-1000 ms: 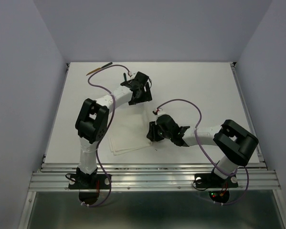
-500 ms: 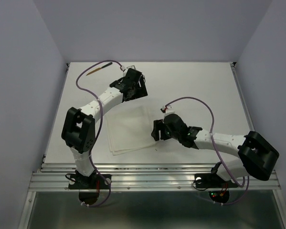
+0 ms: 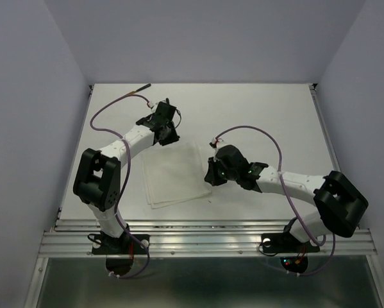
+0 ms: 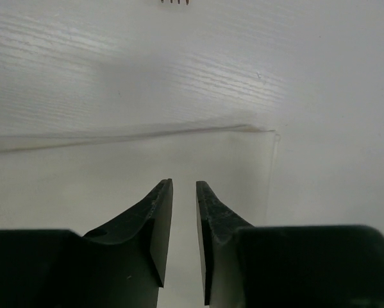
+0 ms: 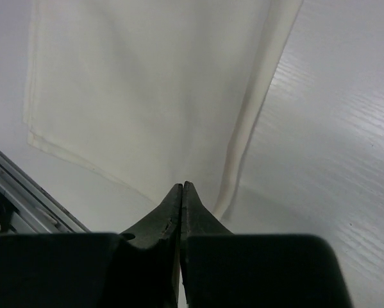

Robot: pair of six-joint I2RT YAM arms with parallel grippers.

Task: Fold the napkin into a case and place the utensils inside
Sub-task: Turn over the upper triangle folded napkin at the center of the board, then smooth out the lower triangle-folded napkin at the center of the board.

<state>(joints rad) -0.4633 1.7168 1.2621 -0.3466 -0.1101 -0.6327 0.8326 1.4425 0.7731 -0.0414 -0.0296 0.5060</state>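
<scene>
The white napkin (image 3: 175,173) lies folded flat near the table's front, its layered edges showing at the near left (image 5: 34,131). My left gripper (image 3: 165,132) hovers over the middle of its far edge; in the left wrist view the jaws (image 4: 184,186) stand a narrow gap apart with nothing between them, and the napkin's corner (image 4: 267,132) lies just beyond. My right gripper (image 3: 211,172) hovers over the napkin's right edge with its tips (image 5: 181,186) shut together above the cloth beside a raised hem (image 5: 246,144). Whether fabric is pinched does not show. A brown utensil (image 3: 135,90) lies at the back left.
Purple cables (image 3: 108,106) loop above both arms. A metal rail (image 3: 204,226) runs along the table's near edge, also seen in the right wrist view (image 5: 25,192). Small dark tines (image 4: 174,2) peek in at the top edge of the left wrist view.
My left arm swung from the back middle to the left and slightly up to the middle of the napkin's far edge, its jaws narrowing. My right gripper opened, then shut at the napkin's right edge.
</scene>
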